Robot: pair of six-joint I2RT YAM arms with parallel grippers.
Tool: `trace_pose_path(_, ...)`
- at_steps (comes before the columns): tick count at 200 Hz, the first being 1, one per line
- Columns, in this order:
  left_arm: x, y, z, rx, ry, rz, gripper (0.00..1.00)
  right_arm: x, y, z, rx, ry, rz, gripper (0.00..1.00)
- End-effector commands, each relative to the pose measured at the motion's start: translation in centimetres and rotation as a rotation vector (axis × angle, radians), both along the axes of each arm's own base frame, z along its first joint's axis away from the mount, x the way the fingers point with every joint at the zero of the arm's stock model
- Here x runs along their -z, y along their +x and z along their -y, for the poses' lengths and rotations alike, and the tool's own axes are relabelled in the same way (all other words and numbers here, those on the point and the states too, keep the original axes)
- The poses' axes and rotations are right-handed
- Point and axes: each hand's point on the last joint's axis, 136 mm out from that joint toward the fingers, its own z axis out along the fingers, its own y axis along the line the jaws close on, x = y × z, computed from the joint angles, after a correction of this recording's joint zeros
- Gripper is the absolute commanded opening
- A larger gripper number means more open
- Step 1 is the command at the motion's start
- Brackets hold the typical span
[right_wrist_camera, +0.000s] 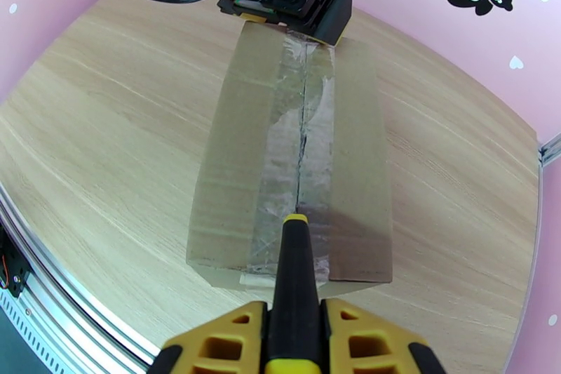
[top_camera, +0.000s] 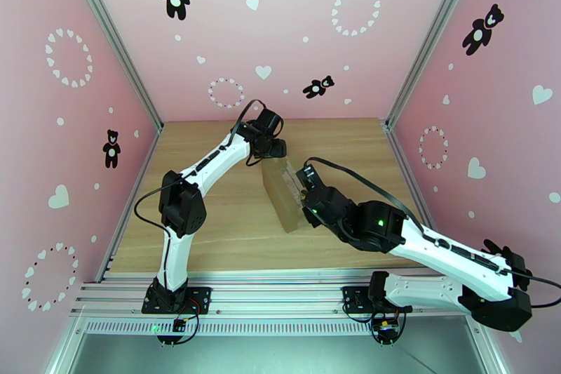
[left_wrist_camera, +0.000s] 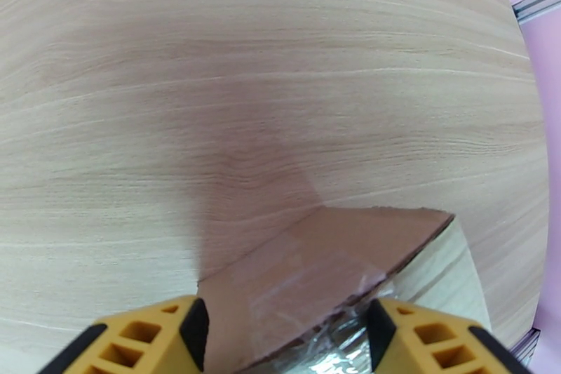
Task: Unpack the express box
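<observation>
1. Express box lies flat mid-table on the wooden table. In the top view its long axis runs 11 to 5 o'clock.
2. Clear tape runs down the top seam, crinkled. Flaps lie closed.
3. Left gripper is at the box's 11 o'clock end, jaws wide astride the end's top edge, one finger on the taped top.
4. Right gripper is at the 5 o'clock end, clamped on a black tool. The tool's yellow tip touches the taped seam.
</observation>
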Motion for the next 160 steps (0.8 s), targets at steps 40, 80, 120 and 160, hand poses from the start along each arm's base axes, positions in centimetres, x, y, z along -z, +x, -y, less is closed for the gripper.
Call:
trace_pose_path(40, 6.3, 0.6, -5.3, -0.152, 0.231, -0.090, 0.65, 1.5, -2.8, 0.9, -0.058, -0.046, -0.098, 0.00)
trace_pose_path(80, 6.5, 0.6, -5.4, -0.163, 0.233, -0.094, 0.65, 1.6, -3.3, 1.0, -0.060, -0.052, -0.105, 0.00)
trace_pose_path(120, 6.7, 0.6, -5.6, -0.176, 0.241, -0.094, 0.65, 1.6, -3.8, 1.0, -0.065, -0.054, -0.105, 0.00)
trace_pose_path(160, 7.1, 0.6, -6.0, -0.193, 0.250, -0.099, 0.65, 1.6, -4.3, 1.0, -0.071, -0.056, -0.104, 0.00)
